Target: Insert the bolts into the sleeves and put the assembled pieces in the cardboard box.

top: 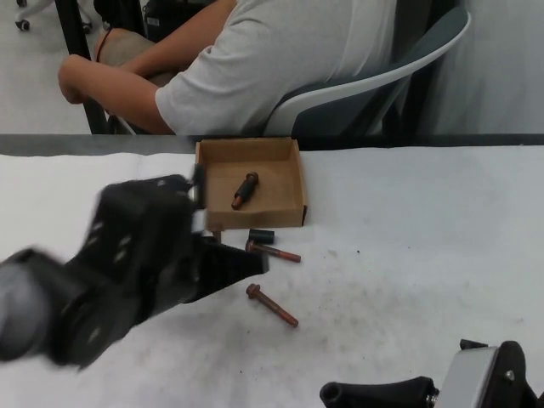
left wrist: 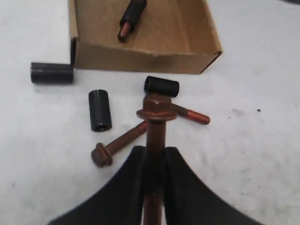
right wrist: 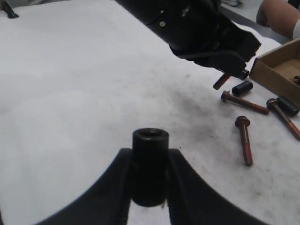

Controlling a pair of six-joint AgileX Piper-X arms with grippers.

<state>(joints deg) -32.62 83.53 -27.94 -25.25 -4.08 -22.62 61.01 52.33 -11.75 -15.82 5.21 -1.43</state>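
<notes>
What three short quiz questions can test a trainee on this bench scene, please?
1. True or false: the left arm's jaws hold a sleeve.
2. What do the right arm's jaws hold? A a bolt; B a sleeve; C nothing.
3. How many assembled pieces lie in the cardboard box?
Key: 1 false, they grip a bolt. 2 B. 3 one.

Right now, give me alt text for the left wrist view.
The left end effector grips a bolt by its shank. Beyond it lie three sleeves, two loose bolts and a box holding one assembled piece.
</notes>
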